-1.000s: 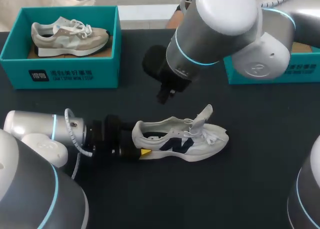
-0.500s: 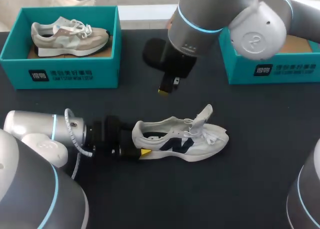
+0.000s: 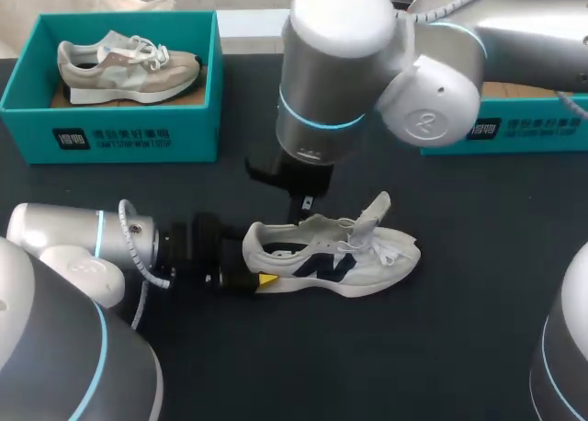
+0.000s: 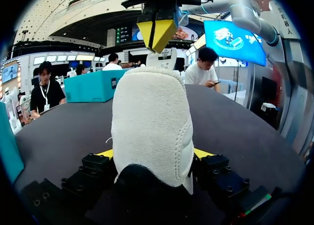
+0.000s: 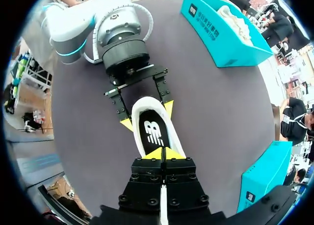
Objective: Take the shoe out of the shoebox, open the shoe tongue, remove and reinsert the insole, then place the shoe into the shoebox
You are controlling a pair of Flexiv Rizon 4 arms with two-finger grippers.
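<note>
A white shoe (image 3: 354, 267) with a navy logo lies on its sole on the dark table, its tongue (image 3: 372, 214) standing up. My left gripper (image 3: 255, 265) is shut on the heel; in the left wrist view the heel (image 4: 149, 122) fills the gap, with a yellow fingertip (image 4: 104, 154) on either side. My right gripper (image 3: 306, 203) hangs shut and empty just above the shoe's opening. In the right wrist view its tips (image 5: 162, 154) point down at the black insole (image 5: 154, 134) inside the shoe (image 5: 147, 104). The left wrist view has the right gripper (image 4: 157, 31) above the heel.
A teal shoebox (image 3: 32, 127) holding a beige shoe (image 3: 124, 64) stands at the back left. A second teal shoebox (image 3: 514, 131) sits at the back right, largely hidden by my right arm. Bare table lies in front of the white shoe.
My right arm has swung left and come down from the middle back of the table to just over the shoe's opening. The left arm and the shoe have stayed put.
</note>
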